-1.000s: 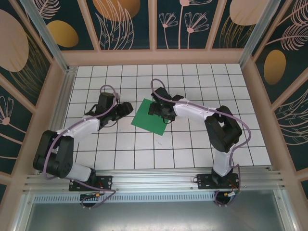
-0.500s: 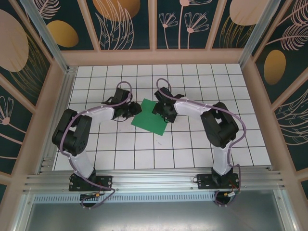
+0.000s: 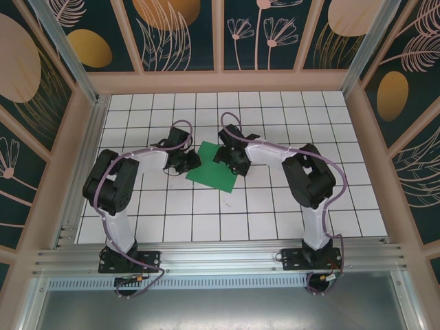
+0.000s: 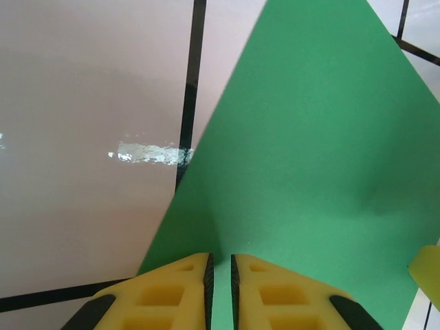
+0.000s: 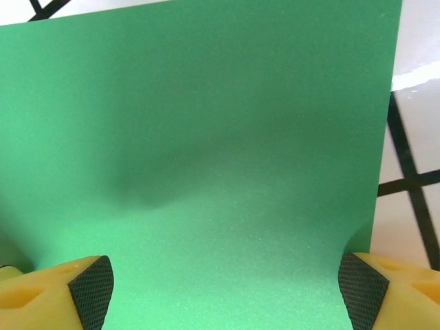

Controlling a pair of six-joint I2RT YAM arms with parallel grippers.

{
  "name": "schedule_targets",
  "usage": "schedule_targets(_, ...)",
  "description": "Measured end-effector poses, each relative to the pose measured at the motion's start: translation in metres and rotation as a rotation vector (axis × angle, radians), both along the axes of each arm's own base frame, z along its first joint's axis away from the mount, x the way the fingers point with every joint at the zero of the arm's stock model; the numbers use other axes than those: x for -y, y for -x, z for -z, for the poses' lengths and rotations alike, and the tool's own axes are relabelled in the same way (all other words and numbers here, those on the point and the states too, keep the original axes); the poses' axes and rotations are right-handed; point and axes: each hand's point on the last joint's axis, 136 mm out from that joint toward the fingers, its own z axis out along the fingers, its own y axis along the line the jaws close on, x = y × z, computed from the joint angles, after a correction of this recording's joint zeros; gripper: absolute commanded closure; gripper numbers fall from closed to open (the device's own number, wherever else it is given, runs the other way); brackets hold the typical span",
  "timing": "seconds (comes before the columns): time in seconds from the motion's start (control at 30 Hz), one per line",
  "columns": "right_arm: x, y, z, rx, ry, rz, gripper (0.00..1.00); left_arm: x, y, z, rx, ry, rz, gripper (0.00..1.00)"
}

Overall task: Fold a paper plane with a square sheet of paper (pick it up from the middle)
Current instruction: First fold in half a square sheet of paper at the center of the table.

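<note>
- The square sheet of paper (image 3: 214,173) lies on the tiled table (image 3: 275,206) near its centre, turned corner-on to the arms, with bare tiles toward the near edge.
- Left gripper (image 4: 219,265): at the sheet's left edge, fingers (image 4: 182,292) almost together with a thin slit between. Whether they grip the paper cannot be told.
- Right gripper (image 5: 225,289): low over the sheet, fingers (image 5: 89,292) wide apart, one sheet edge just beside a fingertip.

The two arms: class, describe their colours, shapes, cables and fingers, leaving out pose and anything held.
Left arm and right arm match: white links between bulky black joints, on black bases bolted to a metal rail. A lilac cable loops along each. Left gripper and right gripper have yellow fingers with moulded recesses and black textured pads.
</note>
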Motion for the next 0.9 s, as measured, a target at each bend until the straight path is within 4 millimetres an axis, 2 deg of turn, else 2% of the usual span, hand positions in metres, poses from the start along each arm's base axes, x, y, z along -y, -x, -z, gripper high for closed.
schedule_targets(0.33,-0.015,-0.008,-0.003,0.010,-0.038,-0.043,0.11,0.001,0.000,0.004,-0.011,-0.013,0.015,0.87)
schedule_targets(0.53,-0.008,-0.015,-0.005,0.038,0.009,-0.025,0.11,0.001,-0.001,0.004,-0.008,-0.020,0.012,0.88)
schedule_targets(0.7,0.007,-0.012,-0.008,0.051,0.090,-0.002,0.11,0.000,-0.001,0.004,-0.007,-0.023,0.011,0.89)
schedule_targets(0.9,-0.007,-0.003,-0.017,0.064,0.092,-0.032,0.11,0.000,-0.001,0.004,-0.006,-0.025,0.009,0.91)
